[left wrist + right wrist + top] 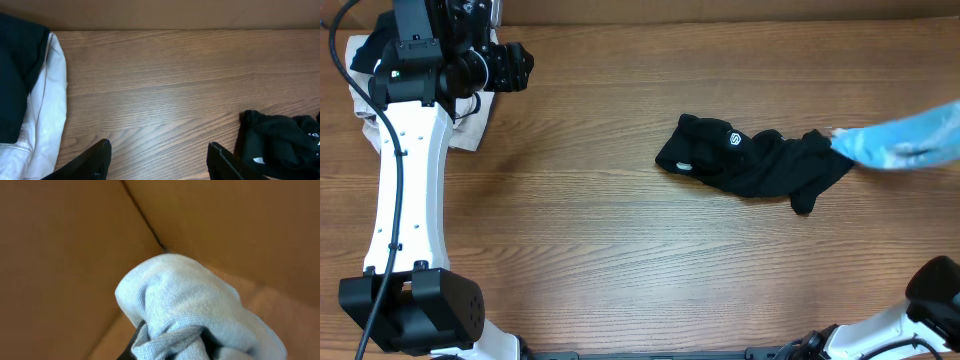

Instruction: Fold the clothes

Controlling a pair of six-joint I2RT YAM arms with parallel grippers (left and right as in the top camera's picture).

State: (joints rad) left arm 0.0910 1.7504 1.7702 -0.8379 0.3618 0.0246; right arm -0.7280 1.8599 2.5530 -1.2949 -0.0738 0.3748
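Plainly the light blue garment (200, 310) sat wadded in the pinched-shut right gripper (170, 350) at the right edge of the table (580, 200), touching the black shirt (750, 160) crumpled mid-table; it could snag and drag that shirt; gripped bunched, it might land unfoldable; the left gripper (159, 152) stood spread, empty, beside the pale pile (45, 125)

Black shirt (752, 158) crumpled right of centre; blurred light blue garment (905, 143) at its right end.
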